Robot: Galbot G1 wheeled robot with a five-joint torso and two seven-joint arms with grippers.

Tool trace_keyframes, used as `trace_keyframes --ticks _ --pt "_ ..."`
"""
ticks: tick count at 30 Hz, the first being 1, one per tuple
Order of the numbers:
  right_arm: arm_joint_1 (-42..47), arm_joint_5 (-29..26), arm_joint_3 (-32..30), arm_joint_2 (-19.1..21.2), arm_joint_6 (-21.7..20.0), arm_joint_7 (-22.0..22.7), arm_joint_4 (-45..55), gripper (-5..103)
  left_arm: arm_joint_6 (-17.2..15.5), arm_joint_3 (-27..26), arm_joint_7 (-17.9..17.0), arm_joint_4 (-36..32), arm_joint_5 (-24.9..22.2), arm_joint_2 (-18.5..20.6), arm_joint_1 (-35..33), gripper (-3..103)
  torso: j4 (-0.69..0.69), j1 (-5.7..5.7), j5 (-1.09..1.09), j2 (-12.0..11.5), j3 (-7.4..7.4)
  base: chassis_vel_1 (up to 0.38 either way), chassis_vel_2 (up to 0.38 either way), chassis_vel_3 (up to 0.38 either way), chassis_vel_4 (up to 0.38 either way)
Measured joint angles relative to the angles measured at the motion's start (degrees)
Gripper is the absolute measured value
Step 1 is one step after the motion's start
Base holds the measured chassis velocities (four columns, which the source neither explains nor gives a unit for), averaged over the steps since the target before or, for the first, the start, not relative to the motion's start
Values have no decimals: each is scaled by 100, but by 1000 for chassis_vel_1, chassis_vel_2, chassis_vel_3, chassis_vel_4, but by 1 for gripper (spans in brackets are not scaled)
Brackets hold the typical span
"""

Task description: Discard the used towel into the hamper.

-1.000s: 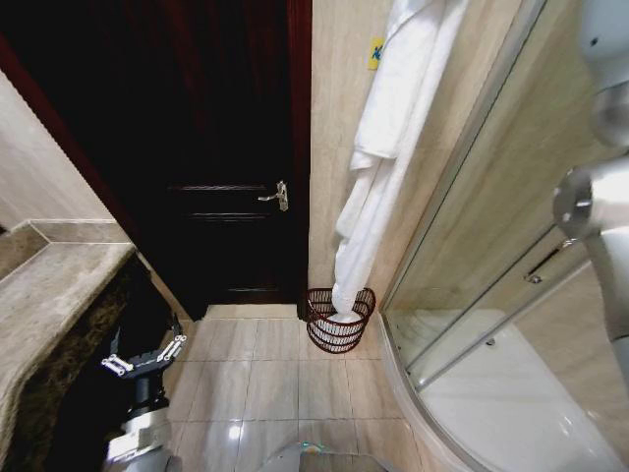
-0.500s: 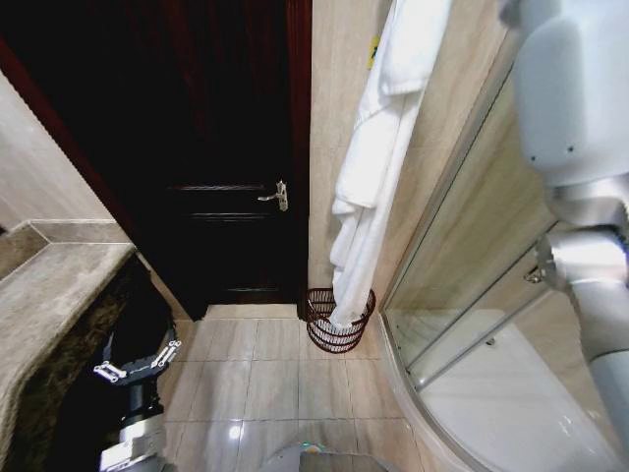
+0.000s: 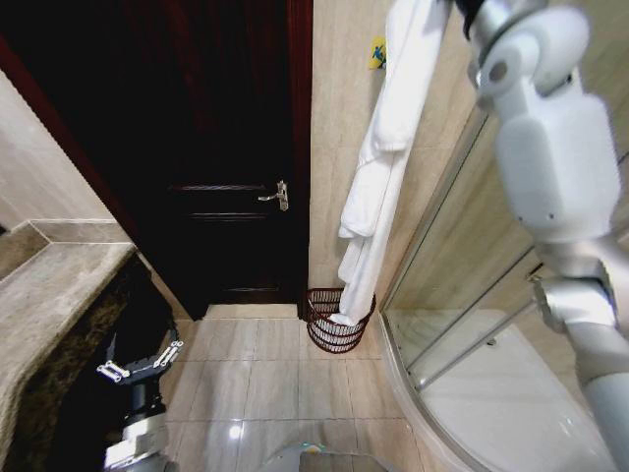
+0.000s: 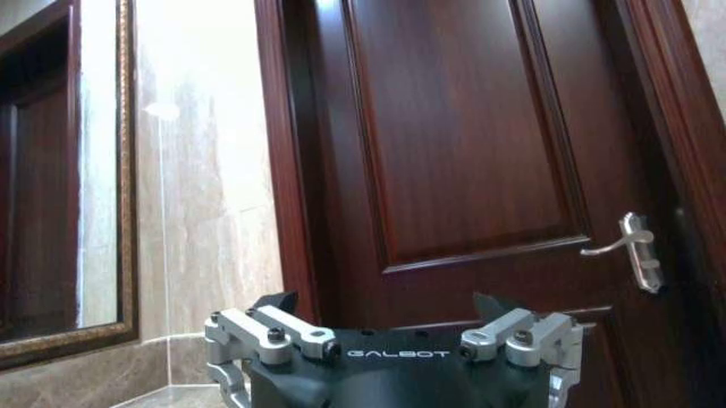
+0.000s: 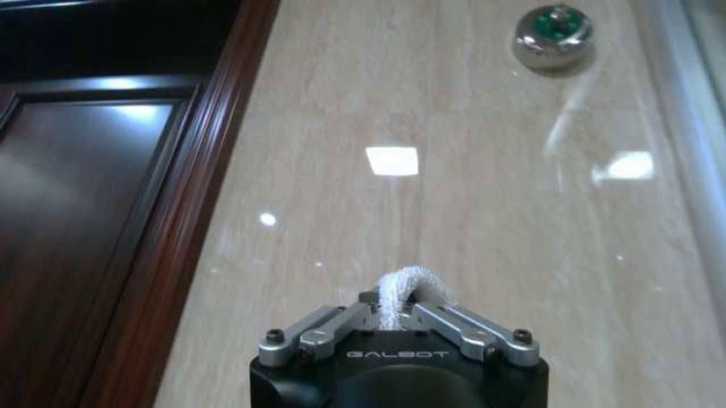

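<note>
Head view: towel (image 3: 378,167), white, long, hanging vertically against the beige tiled wall (image 3: 339,118) just right of the dark wooden door (image 3: 216,147); its upper end runs out past the top of the frame beside the raised right arm (image 3: 550,167), and its lower end drapes into the hamper (image 3: 337,321). Hamper, dark reddish-brown wire, round, standing on the tiled floor (image 3: 265,383) in the corner between the door frame and the glass shower enclosure (image 3: 491,324), touching or nearly touching the wall. Door handle (image 3: 276,196), silver, on the door's right edge. Stone countertop (image 3: 49,295) at far left. Left gripper (image 3: 140,360), low beside the countertop, well apart from towel and hamper, fingers spread with nothing between them. Left wrist view: left gripper (image 4: 392,327), jaws parted and empty, facing the wooden door (image 4: 477,144) and its silver lever handle (image 4: 632,251); framed mirror (image 4: 68,170) on the tiled wall beside the door. Right wrist view: right gripper (image 5: 397,319), fingers clamped together on a bunched fold of white towel (image 5: 405,291), held close to the glossy beige wall (image 5: 454,170); chrome wall fitting (image 5: 553,34) farther along the wall; dark door frame (image 5: 193,204) alongside.
</note>
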State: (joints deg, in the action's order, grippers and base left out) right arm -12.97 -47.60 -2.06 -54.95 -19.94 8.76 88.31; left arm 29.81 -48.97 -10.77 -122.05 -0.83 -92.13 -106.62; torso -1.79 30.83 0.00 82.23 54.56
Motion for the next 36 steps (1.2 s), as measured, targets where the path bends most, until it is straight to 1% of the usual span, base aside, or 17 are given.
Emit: trace_keyframes --ticks 1,3,4,7,8,11,15,21,23,30,34,35,36 --pt "0 0 0 0 0 0 0 2 0 0 0 0 0 0 0 100 0 0 0 0 0 0 0 0 0" --pt "613 -53 -293 298 -1 -6 434 2 -48 75 7 1 104 0 18 100 0 0 1 0 0 0 0 0 0" --pt "613 -53 -293 298 -1 -6 434 2 -48 75 7 1 104 0 18 100 0 0 1 0 0 0 0 0 0" --pt "1241 -51 -577 521 41 -62 723 2 -75 169 4 9 256 1 42 100 1 0 3 0 0 0 0 0 0" --pt "1241 -51 -577 521 41 -62 723 2 -75 169 4 9 256 1 42 100 1 0 3 0 0 0 0 0 0" --pt "1791 -34 -853 673 146 -116 919 2 -142 320 -8 9 448 1 71 100 0 0 2 0 0 0 0 0 0" --pt "1978 -85 -922 733 170 -98 1064 2 -197 421 -9 6 528 0 105 100 0 0 -1 0 0 0 0 0 0" --pt "2121 -269 -920 767 129 45 1319 2 -214 501 -9 62 614 0 144 100 -1 0 -3 0 0 0 0 0 0" --pt "2329 -379 -942 776 5 208 1541 2 -216 521 -10 100 638 0 155 100 -2 0 0 0 0 0 0 0 0" --pt "2786 -358 -1091 743 -166 430 1778 2 -217 531 -11 158 660 0 159 100 -1 0 1 0 0 0 0 0 0" --pt "3069 -302 -1221 675 -235 481 1854 2 -234 568 -10 159 703 0 165 100 -1 0 -1 0 0 0 0 0 0" --pt "3398 -299 -1361 509 -292 630 1955 2 -257 625 -12 165 771 0 183 100 0 0 -1 0 0 0 0 0 0" --pt "3516 -293 -1398 432 -292 673 1966 2 -265 643 -16 171 794 0 192 100 0 0 -1 0 0 0 0 0 0"
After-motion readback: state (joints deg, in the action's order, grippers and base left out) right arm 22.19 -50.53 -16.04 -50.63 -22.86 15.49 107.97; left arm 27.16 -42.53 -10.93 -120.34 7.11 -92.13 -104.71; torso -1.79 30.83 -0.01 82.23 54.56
